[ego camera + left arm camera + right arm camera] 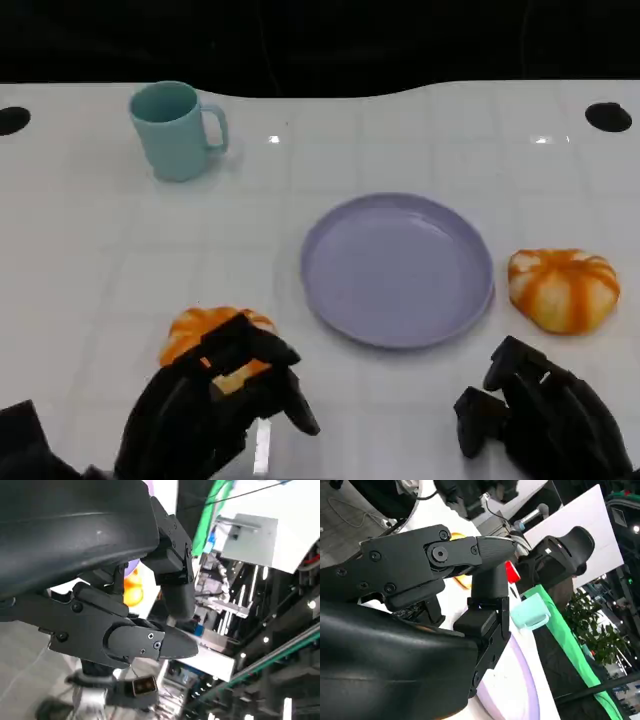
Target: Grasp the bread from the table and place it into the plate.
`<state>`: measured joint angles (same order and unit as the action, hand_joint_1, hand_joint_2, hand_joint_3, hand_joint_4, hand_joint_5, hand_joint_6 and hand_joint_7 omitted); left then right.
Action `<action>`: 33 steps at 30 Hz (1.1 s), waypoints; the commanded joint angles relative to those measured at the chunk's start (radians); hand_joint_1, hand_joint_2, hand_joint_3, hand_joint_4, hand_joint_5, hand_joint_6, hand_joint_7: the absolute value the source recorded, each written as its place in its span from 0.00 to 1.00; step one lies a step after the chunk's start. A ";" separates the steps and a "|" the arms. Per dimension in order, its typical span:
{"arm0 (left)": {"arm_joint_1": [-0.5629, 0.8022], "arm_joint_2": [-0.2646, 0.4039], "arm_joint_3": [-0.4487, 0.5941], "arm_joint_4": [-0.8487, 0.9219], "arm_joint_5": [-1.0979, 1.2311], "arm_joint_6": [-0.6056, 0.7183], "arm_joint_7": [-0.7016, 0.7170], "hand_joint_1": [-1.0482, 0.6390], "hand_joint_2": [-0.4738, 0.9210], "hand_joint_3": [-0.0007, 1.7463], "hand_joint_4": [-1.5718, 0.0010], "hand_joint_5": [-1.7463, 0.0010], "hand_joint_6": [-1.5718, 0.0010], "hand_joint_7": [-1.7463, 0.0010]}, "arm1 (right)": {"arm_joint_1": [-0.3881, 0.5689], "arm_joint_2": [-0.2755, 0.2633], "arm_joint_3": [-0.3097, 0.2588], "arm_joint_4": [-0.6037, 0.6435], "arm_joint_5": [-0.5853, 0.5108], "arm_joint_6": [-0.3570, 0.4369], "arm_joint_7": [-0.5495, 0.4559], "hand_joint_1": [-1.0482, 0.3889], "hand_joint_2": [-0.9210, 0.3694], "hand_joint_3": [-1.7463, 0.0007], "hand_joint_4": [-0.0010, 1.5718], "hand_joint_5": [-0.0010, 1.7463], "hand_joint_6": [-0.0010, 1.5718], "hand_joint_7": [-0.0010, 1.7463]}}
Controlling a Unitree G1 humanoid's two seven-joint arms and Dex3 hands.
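My left robot hand (pixel 215 405) is curled over the near bread (pixel 212 343), not clearly gripping yet. Right robot hand (pixel 535 415) looks empty, fingers loosely apart. Bread's probably soft and light, so I'd cup its sides gently. Plate (pixel 398 268) is close.

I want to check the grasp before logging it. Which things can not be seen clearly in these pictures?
- Head view: the black left hand covers the near half of the orange-striped bread roll; contact cannot be told.
- Head view: the black right hand is cut off by the lower edge.
- Left wrist view: the hand's shell hides most of the roll and the round lilac plate.
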<state>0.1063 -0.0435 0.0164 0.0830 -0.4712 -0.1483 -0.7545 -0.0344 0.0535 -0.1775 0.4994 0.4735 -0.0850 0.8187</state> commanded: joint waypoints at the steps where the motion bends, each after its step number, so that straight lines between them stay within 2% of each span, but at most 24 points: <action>1: -0.035 0.074 0.010 -0.016 0.158 -0.179 0.046 0.18 1.00 0.14 0.75 0.39 0.74 0.78 | 0.009 -0.008 0.004 -0.008 -0.007 -0.014 -0.010 0.35 0.00 0.86 0.49 0.96 0.43 0.81; 4: -0.053 0.118 0.010 -0.012 0.236 -0.264 0.072 0.21 1.00 0.13 0.79 0.42 0.77 0.83 | 0.006 -0.007 0.003 -0.006 -0.004 -0.012 -0.004 0.35 0.00 0.86 0.49 0.96 0.43 0.82; 7: -0.061 0.177 0.017 -0.041 0.355 -0.323 0.133 0.24 1.00 0.07 0.82 0.51 0.78 0.90 | 0.000 -0.007 0.002 0.002 0.003 -0.011 0.008 0.35 0.00 0.87 0.49 0.96 0.43 0.81; 11: -0.064 0.267 0.023 -0.106 0.602 -0.393 0.251 0.23 1.00 0.06 0.87 0.57 0.79 0.94 | 0.000 -0.006 0.000 0.003 0.000 -0.015 0.008 0.35 0.00 0.87 0.49 0.95 0.43 0.81; 16: -0.082 0.371 0.010 -0.202 0.933 -0.406 0.394 0.21 1.00 0.05 0.87 0.61 0.79 0.97 | 0.003 -0.009 -0.001 -0.005 0.005 -0.006 0.012 0.35 0.00 0.86 0.49 0.95 0.44 0.81; 21: -0.104 0.442 -0.036 -0.252 1.212 -0.352 0.489 0.20 1.00 0.05 0.87 0.63 0.80 0.98 | 0.008 -0.009 0.000 -0.014 0.004 -0.003 0.009 0.35 0.00 0.86 0.49 0.96 0.43 0.81; 24: -0.116 0.466 -0.076 -0.287 1.320 -0.275 0.472 0.21 1.00 0.03 0.86 0.67 0.80 0.99 | 0.013 -0.009 0.001 -0.025 0.005 0.005 0.002 0.35 0.00 0.86 0.49 0.96 0.43 0.82; 29: -0.140 0.475 -0.139 -0.275 1.409 -0.196 0.490 0.23 0.97 0.00 0.74 0.80 0.75 0.99 | 0.017 -0.007 -0.001 -0.030 0.010 0.016 0.003 0.35 0.00 0.88 0.49 0.95 0.43 0.81; 33: -0.179 0.476 -0.193 -0.221 1.458 -0.133 0.485 0.24 0.98 0.00 0.72 0.82 0.75 1.00 | 0.021 -0.006 0.000 -0.039 0.007 0.019 -0.001 0.35 0.00 0.88 0.49 0.95 0.43 0.80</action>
<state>-0.0484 0.4132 -0.1477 -0.1724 0.9595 -0.3207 -0.2723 -0.0240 0.0562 -0.1758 0.4811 0.4700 -0.0701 0.8242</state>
